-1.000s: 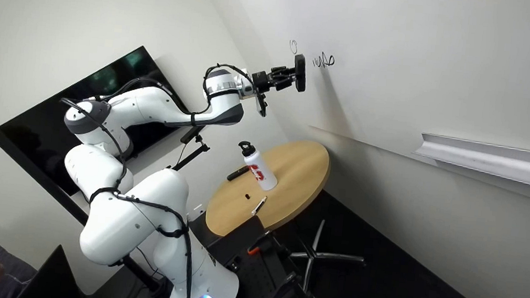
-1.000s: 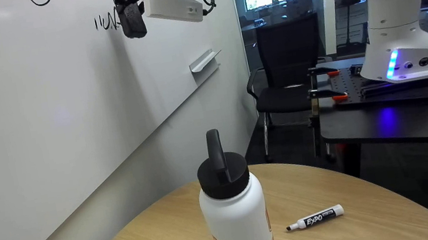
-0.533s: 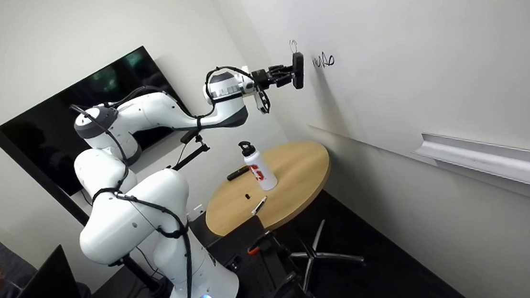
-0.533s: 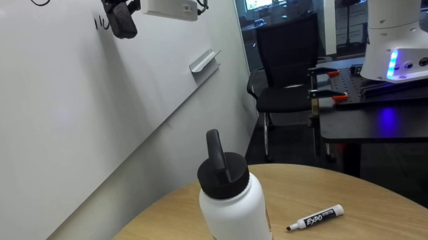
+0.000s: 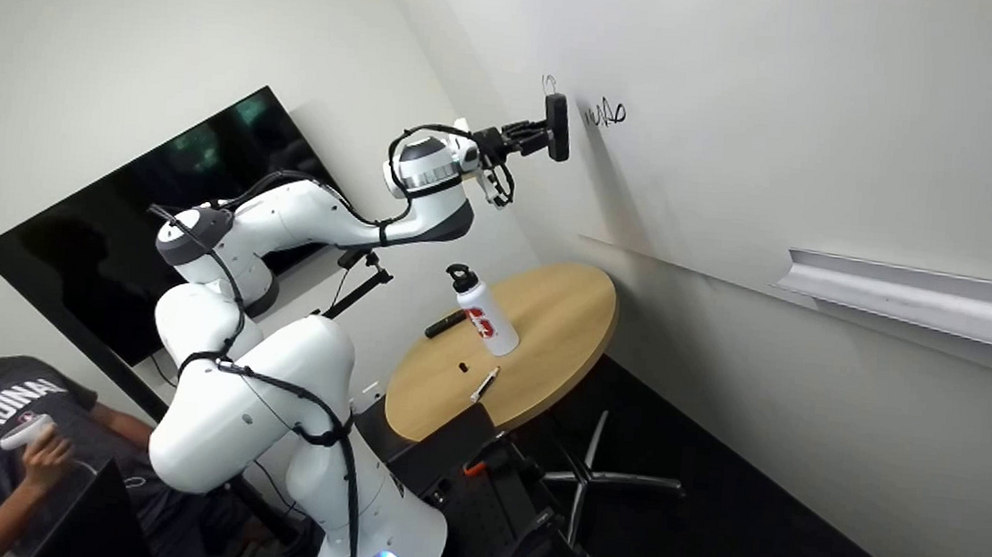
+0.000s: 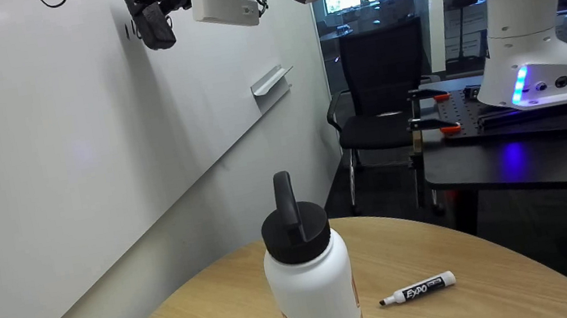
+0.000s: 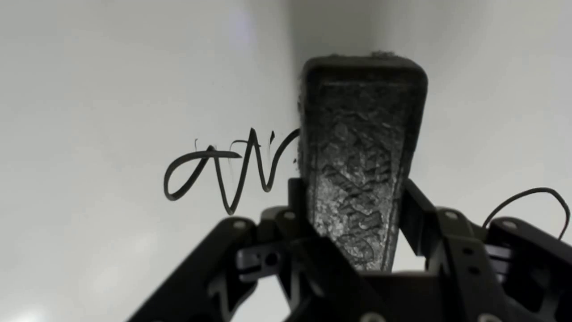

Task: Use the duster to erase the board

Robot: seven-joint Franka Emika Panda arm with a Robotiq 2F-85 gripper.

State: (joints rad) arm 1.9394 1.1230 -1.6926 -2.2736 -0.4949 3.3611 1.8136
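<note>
The duster is a dark, blocky eraser (image 7: 357, 147), also seen in both exterior views (image 5: 556, 127) (image 6: 153, 27). My gripper (image 7: 353, 205) is shut on its sides, and its face fills the middle of the wrist view. The board (image 5: 788, 125) is the large white surface in front of it. The duster is close to the board; I cannot tell whether it touches. A dark scribble (image 7: 230, 174) runs leftward from the duster in the wrist view, its near end hidden behind the duster. A separate curved mark (image 7: 536, 190) lies at the right.
A round wooden table (image 5: 566, 303) below holds a white bottle (image 6: 314, 296) and a marker (image 6: 418, 289). A metal tray (image 5: 925, 298) juts from the board's lower edge. A black screen (image 5: 151, 212) hangs behind the arm. A person (image 5: 5, 451) sits at the left.
My gripper and the duster have shifted along the board, left and slightly up in the second exterior view, toward the curved mark. The scribbles look unchanged. The person has leaned into view.
</note>
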